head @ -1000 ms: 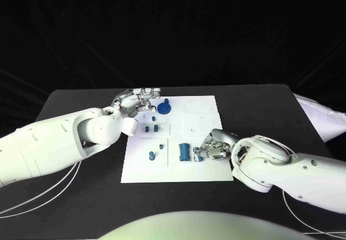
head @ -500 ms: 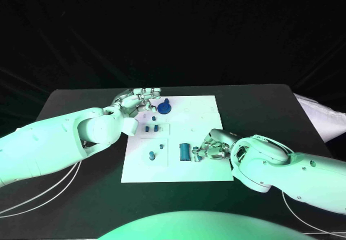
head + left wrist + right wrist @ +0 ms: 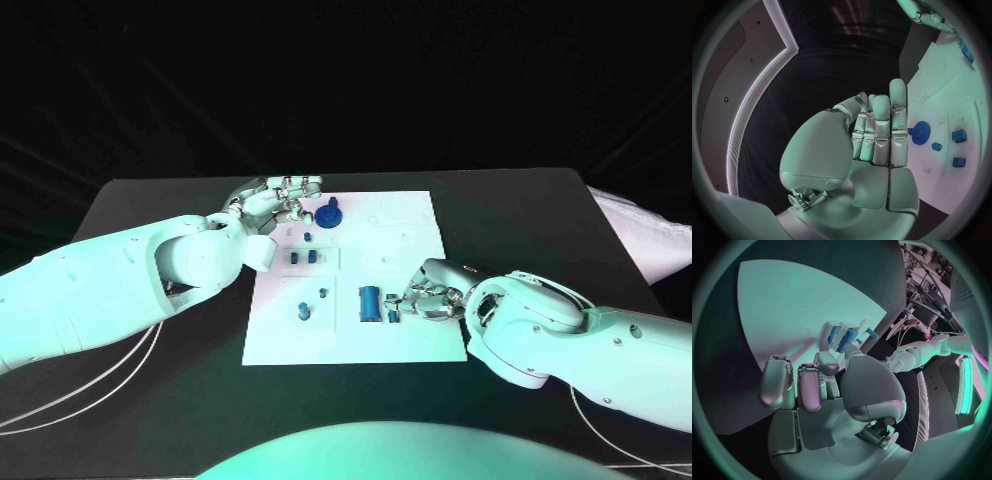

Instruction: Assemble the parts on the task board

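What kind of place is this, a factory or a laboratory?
Probably a robotics lab or demo stand, not a factory: a black table against dark drapes, one white task board with small blue parts, and coloured light.

Left hand [image 3: 274,203] fingers together; right hand [image 3: 423,297] curled.

The white task board [image 3: 411,225] lies flat in the middle of the black desk [image 3: 534,215], carrying a blue gear [image 3: 330,215] near its far left corner, two small blue blocks [image 3: 300,257] mid-left, and what seems a blue cylinder [image 3: 369,302] lying nearer the front.
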Robot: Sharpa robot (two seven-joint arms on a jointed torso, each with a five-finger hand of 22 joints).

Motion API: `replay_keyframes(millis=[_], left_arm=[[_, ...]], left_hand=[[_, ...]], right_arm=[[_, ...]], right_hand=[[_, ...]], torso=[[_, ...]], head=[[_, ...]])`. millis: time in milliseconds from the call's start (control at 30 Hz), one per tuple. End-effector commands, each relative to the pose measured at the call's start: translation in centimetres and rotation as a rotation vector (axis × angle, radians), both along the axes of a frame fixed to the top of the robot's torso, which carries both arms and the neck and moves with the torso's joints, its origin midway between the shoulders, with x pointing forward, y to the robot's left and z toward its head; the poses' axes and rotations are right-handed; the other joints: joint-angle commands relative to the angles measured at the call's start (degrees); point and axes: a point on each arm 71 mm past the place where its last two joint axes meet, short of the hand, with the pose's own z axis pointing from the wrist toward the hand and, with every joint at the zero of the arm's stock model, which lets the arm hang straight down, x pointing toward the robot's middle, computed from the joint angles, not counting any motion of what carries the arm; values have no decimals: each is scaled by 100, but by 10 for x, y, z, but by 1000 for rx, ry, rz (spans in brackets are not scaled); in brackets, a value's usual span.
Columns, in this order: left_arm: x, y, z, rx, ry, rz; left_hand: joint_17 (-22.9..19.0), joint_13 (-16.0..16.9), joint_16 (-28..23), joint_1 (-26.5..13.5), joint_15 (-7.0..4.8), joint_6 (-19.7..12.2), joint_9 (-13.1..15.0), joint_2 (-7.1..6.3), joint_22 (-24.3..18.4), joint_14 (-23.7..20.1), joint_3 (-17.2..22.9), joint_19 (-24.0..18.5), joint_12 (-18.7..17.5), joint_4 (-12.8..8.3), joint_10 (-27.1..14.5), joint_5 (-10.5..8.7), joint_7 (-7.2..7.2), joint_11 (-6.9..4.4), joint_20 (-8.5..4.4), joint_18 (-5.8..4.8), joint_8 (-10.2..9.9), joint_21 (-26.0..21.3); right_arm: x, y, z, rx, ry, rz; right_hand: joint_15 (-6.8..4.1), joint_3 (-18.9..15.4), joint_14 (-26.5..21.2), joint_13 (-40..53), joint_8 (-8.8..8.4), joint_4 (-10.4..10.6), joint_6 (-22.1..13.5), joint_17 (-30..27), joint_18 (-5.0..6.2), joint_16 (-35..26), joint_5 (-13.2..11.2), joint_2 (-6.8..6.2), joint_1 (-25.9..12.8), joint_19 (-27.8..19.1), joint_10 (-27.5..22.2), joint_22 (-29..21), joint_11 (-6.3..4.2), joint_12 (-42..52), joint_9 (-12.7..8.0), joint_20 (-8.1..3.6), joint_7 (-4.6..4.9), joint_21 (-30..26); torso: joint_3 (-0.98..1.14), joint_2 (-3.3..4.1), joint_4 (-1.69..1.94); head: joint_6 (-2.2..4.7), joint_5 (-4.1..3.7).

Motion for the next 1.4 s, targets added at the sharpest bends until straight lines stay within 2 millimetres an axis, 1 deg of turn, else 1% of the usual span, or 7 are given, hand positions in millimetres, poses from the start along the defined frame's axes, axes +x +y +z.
replay_keyframes(millis=[33,300,667,833,933,1167,1400], left_arm=[[0,-2,1,-10,-7,-20],[0,-4,1,-11,-7,-22],[0,-2,-6,-6,4,-12],[1,-1,-15,2,16,6],[3,1,-20,13,19,27],[9,6,-26,33,-11,98],[18,13,-32,58,-53,176]], left_hand=[[-5,5,-14,-6,-12,-32,-5,62,-9,-41,-31,-11,19,-8,-39,0,1,16,4,61,28,-37],[-5,5,-14,-6,-12,-32,-5,62,-9,-41,-31,-11,19,-8,-39,0,1,16,4,61,28,-37],[-25,7,-22,-10,-10,-35,-5,63,-9,-50,-34,-12,25,-8,-45,0,2,17,5,60,29,-40],[-297,12,-244,-38,25,-67,-11,76,-50,-325,-50,-151,46,-10,-141,3,23,47,30,51,46,-144],[-413,-26,-446,-59,83,-102,-17,81,-117,-631,-53,-397,1,-15,-260,7,61,99,71,38,60,-309],[-1391,-431,-2202,-167,481,-514,-59,93,-548,-1686,54,-1732,-486,45,-576,13,196,322,320,-67,-38,-1192],[-2286,-722,-4006,-270,836,-602,-61,38,-1455,-1958,116,-2762,-1112,170,-582,9,202,508,793,-84,-173,-2303]], right_arm=[[-1,0,0,-21,-4,22],[1,-2,-2,-33,-12,27],[14,-17,12,261,9,-37],[38,-30,29,507,12,-66],[56,-38,37,642,6,-92],[101,-56,41,865,-16,-157],[130,-62,38,1009,-31,-185]], right_hand=[[-42,-38,350,10,39,-105,25,11,-81,14,-52,-40,203,53,43,7,6,26,16,-8,-14,20],[-41,-23,351,26,41,-403,6,24,-84,18,-695,25,764,53,31,18,10,-7,47,-10,-5,20],[59,-35,239,-625,-193,-439,-383,-429,6,-309,-153,66,970,-181,-454,-503,139,-947,-32,60,155,-295],[169,154,-90,-1737,-386,-633,-708,-1640,264,-1296,-106,179,1377,-858,-1251,-2099,272,-2447,-107,169,314,-1343],[263,307,-639,-2294,-474,-747,-863,-3436,494,-2976,-336,204,1602,-1500,-1525,-3630,353,-3058,-138,244,457,-2581],[481,641,-1218,-3727,-525,-911,-820,-4615,475,-4954,-725,125,1874,-1799,-1684,-4473,587,-4365,-215,465,532,-3931],[922,1067,-2152,-4992,-666,-1066,-1047,-5634,447,-6690,-1004,41,1931,-2490,-1741,-5361,836,-5161,-549,904,668,-5425]], torso=[[1,-3,-7],[0,-6,1],[-14,-94,-13],[-49,-241,-34],[-78,-326,-47],[-96,-485,-70],[-73,-586,-77]], head=[[7,-3],[43,-27],[108,-42],[158,-63],[199,-61],[379,-52],[577,-60]])
